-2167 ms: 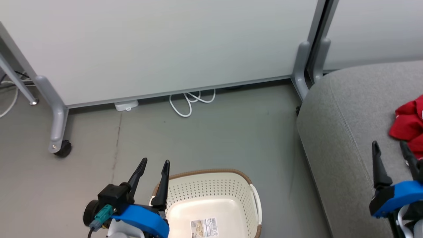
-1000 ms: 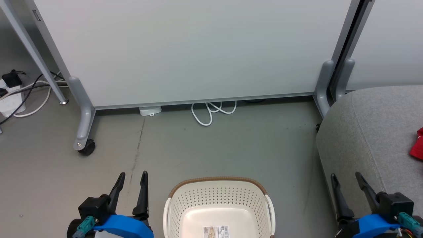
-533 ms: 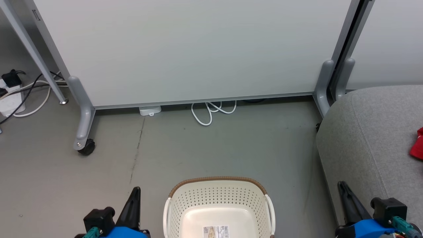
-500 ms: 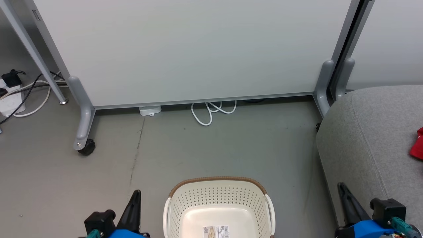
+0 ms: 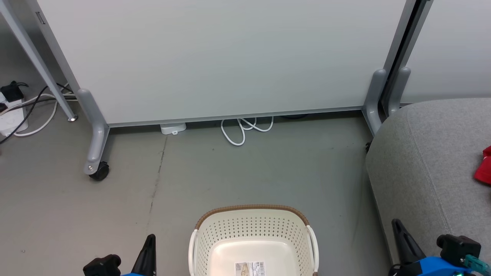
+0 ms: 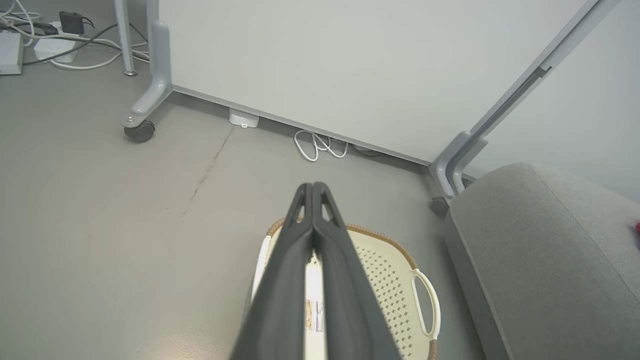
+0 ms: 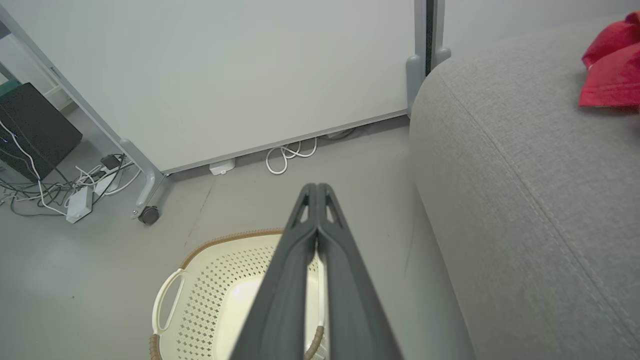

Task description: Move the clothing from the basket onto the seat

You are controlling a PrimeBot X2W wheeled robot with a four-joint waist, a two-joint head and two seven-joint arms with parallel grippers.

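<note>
Bright red fabric clothing (image 7: 612, 70) is lying on grey woven seat (image 7: 525, 175) beyond your pressed-together right gripper (image 7: 317, 186), left gripper (image 6: 312, 185) likewise; cream perforated basket (image 5: 251, 223) appearing bare; you are finishing, parking next.

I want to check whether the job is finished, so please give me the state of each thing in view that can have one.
basket: upright on the floor, empty but for a label.
clothing: lying on the seat, cut off by the picture edge.
left pincer: shut, holding nothing.
right pincer: shut, holding nothing.
</note>
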